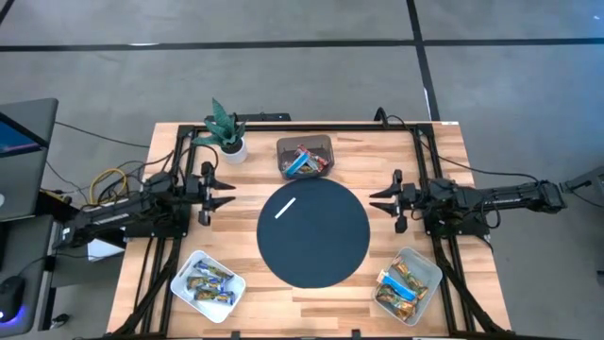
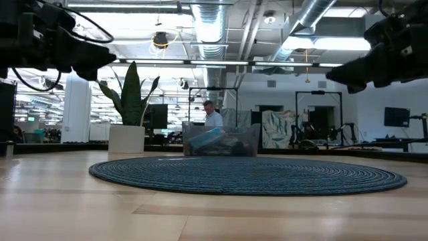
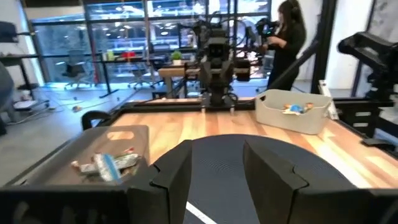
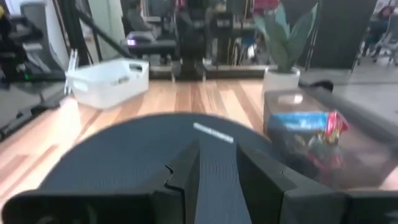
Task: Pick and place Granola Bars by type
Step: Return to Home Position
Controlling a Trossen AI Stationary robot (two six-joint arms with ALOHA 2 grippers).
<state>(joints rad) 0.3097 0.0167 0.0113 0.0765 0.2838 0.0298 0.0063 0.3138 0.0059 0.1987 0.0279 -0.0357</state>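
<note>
Granola bars lie in three bins. A dark bin (image 1: 304, 156) at the table's far middle holds mixed bars in blue, red and dark wrappers (image 4: 311, 127). A white bin (image 1: 208, 283) at the near left holds blue and gold-brown bars. A second white bin (image 1: 408, 283) at the near right holds blue-white and orange bars. My left gripper (image 1: 226, 188) hovers open off the left edge of the round dark mat (image 1: 314, 231). My right gripper (image 1: 377, 202) hovers open off the mat's right edge. Both are above the table and touch nothing.
A thin white stick (image 1: 286, 208) lies on the mat's far left part. A potted plant (image 1: 226, 132) stands at the far left, next to the dark bin. A black frame runs along the table's edges. A person (image 3: 287, 31) stands in the room beyond the table.
</note>
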